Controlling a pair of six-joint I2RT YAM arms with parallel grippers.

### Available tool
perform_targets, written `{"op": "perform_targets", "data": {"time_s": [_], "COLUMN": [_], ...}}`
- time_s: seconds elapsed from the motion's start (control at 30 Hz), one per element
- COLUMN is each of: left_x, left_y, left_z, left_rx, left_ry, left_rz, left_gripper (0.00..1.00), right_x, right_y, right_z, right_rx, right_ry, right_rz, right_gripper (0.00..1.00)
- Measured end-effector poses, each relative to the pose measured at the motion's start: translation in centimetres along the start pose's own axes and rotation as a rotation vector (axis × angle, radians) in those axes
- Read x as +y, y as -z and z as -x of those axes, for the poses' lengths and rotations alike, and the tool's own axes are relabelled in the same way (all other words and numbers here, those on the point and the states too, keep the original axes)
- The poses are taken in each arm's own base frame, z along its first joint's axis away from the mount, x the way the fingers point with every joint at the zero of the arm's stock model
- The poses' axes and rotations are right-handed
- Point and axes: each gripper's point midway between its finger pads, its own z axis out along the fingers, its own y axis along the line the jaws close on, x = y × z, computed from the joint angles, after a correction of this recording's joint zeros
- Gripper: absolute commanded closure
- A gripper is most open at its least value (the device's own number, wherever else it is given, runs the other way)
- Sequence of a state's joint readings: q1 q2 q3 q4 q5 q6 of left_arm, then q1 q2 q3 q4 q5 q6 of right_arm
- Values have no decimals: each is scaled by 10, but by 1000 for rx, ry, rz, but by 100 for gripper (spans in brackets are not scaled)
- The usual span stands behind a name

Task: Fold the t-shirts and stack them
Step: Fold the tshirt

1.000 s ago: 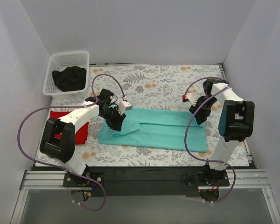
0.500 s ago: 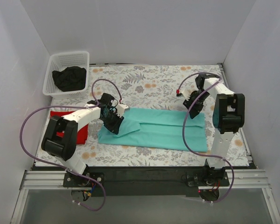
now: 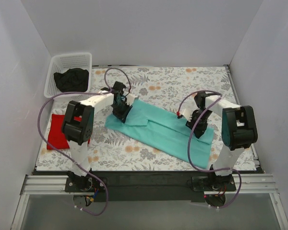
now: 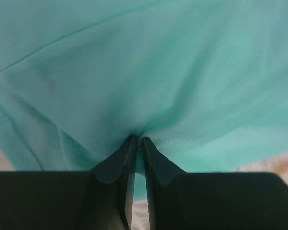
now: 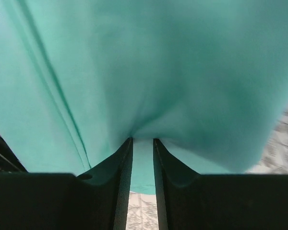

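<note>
A teal t-shirt [image 3: 158, 129], folded lengthwise, lies slanted across the table from upper left to lower right. My left gripper [image 3: 121, 111] is shut on its upper left end; in the left wrist view the fabric [image 4: 134, 86] bunches between the tips [image 4: 139, 140]. My right gripper [image 3: 196, 125] is shut on the shirt's lower right end; the right wrist view shows the cloth [image 5: 149, 72] pinched at the tips [image 5: 142, 140]. A folded red t-shirt [image 3: 57, 134] lies at the left edge. A black t-shirt [image 3: 71, 79] sits in the basket.
A white plastic basket [image 3: 69, 61] stands at the back left corner. The table has a floral cloth [image 3: 173, 81]. White walls close in on the left, back and right. Purple cables loop off both arms.
Both grippers have shifted the teal shirt: the left end moved back, the right end moved toward the front, so the shirt turned from level to slanted.
</note>
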State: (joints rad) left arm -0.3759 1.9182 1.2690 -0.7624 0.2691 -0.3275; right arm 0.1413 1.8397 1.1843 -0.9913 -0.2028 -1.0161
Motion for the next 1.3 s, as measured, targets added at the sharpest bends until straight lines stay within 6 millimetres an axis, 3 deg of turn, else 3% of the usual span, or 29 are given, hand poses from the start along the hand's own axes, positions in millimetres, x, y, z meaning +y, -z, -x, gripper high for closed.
{"op": "perform_targets", "data": {"time_s": [0.07,0.17,0.2,0.23,0.3,0.37,0.53,0.67,0.77,0.87,1.03,1.3], "left_x": [28,85,101,114,124,130,111,84,66,58,52,47], "left_y": [-5,-15,-17,-18,-17,-10,22,56,68,58,19,-8], "left_z": [47,148,173,193,211,217,212,208,200,189,157,140], "left_rx": [-46,-218,-275,-325,-372,-406,-474,-533,-557,-533,-417,-342], "left_ry": [-17,-46,-51,-54,-43,-28,7,29,57,93,176,226], "left_rz": [56,178,211,236,254,260,224,175,126,83,27,-22], "left_gripper": [89,85,83,81,76,74,73,73,75,76,77,78], "right_x": [29,79,95,111,135,144,126,113,103,98,104,152], "right_y": [-7,-18,-19,-20,-15,-4,26,8,-14,-28,-40,-55], "right_z": [-1,9,15,24,41,60,108,109,105,102,98,109], "right_rx": [17,32,31,23,-11,-63,-198,-159,-106,-79,-68,-71], "right_ry": [44,144,186,229,285,296,304,248,206,175,146,151], "right_rz": [27,96,119,141,182,197,119,138,155,167,197,334], "right_gripper": [69,68,65,64,62,61,66,69,71,73,73,70]}}
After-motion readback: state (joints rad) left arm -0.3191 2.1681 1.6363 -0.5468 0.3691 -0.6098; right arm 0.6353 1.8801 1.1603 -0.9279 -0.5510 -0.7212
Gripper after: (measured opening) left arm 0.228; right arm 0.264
